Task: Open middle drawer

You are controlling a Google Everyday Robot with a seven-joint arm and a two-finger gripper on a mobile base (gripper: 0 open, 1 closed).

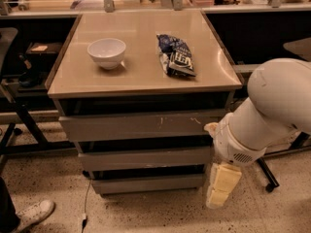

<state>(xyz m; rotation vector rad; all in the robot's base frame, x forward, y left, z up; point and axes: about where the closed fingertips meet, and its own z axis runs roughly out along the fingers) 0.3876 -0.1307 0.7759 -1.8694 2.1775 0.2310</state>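
The middle drawer [146,158] is a plain grey front, shut, in a stack of three under the tabletop. Above it is the taller grey front with pale scratch marks [141,125]. Below it is the shorter plain front [148,182]. My gripper [216,198] is cream-coloured and hangs pointing down at the end of my white arm [272,110]. It is just right of the drawer stack, about level with the tabletop and well above the floor. It touches no drawer.
A white bowl [107,52] and a blue snack bag [176,55] lie on the beige tabletop [141,76]. A person's white shoe [30,215] is at the bottom left. A cable [85,203] runs down by the cabinet. A wheeled chair base [268,178] stands behind my arm.
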